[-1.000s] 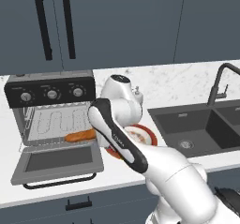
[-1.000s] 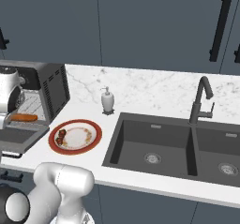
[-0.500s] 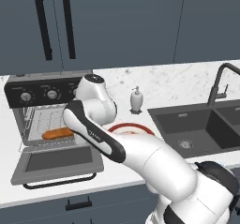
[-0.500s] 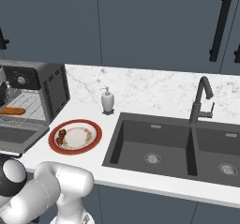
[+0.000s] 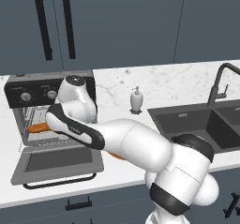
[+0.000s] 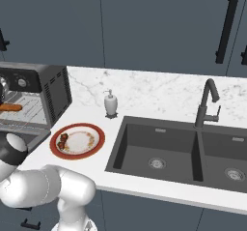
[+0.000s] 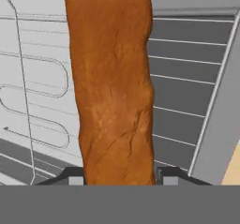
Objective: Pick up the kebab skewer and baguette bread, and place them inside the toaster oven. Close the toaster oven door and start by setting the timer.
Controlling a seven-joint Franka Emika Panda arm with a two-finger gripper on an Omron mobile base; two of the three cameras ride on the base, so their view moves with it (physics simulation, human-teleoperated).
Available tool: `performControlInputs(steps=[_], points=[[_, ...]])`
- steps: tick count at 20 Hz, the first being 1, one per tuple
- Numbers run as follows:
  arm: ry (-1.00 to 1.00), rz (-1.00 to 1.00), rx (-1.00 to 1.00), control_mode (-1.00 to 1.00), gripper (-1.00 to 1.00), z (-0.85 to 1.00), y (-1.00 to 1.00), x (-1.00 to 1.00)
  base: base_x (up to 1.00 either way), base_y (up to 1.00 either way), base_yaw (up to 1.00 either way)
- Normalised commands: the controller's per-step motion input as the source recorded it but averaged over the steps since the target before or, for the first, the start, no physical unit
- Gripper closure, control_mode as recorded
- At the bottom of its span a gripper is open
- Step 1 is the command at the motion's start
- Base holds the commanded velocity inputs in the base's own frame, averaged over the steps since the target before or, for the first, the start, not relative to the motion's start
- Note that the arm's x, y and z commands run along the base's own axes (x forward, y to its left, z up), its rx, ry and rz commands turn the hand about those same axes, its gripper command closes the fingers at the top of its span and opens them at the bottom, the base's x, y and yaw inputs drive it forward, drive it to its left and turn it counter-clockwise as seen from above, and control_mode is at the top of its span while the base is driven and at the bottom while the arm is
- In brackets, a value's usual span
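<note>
My gripper (image 7: 121,176) is shut on the baguette bread (image 7: 115,87), a long orange-brown loaf that runs up the hand view between my fingertips (image 7: 75,177). The loaf (image 5: 37,127) hangs just above the wire rack (image 7: 37,87) inside the toaster oven (image 5: 47,89), and it is also seen as the loaf (image 6: 10,108) through the oven's opening. The toaster oven door (image 5: 56,162) lies dropped open, flat in front. The kebab skewer (image 6: 63,140) rests on the left side of the red-rimmed plate (image 6: 94,140). In the left base view my arm hides the gripper itself.
A soap dispenser (image 5: 136,100) stands against the marble backsplash between the oven and the sink (image 6: 193,148). The faucet (image 6: 207,102) rises behind the sink. Dark cabinets (image 5: 117,26) hang above the counter. The oven's side wall (image 7: 215,120) is close on the loaf's left.
My arm has swung left with the baguette in its grip, carrying it from in front of the oven's opening to over the rack inside.
</note>
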Motion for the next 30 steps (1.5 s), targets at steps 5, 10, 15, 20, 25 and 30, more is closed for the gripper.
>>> performControlInputs(steps=[5,10,15,20,25,30], points=[[-0.05,0.0,0.0,-1.0,1.0,-0.1,0.2,0.28,0.0,0.0,0.0],[-0.14,0.0,0.0,-1.0,1.0,-0.3,0.22,0.0,0.0,0.0,0.0],[-0.14,0.0,0.0,-1.0,1.0,-0.09,0.11,0.0,0.0,0.0,0.0],[-0.14,0.0,0.0,-1.0,1.0,0.0,0.23,-0.07,0.0,0.0,0.0],[-0.16,-0.01,0.0,-1.0,1.0,0.0,0.12,-0.01,0.0,0.0,0.0],[-0.06,-0.04,0.0,-1.0,1.0,0.0,-0.03,0.12,0.0,0.0,0.0]])
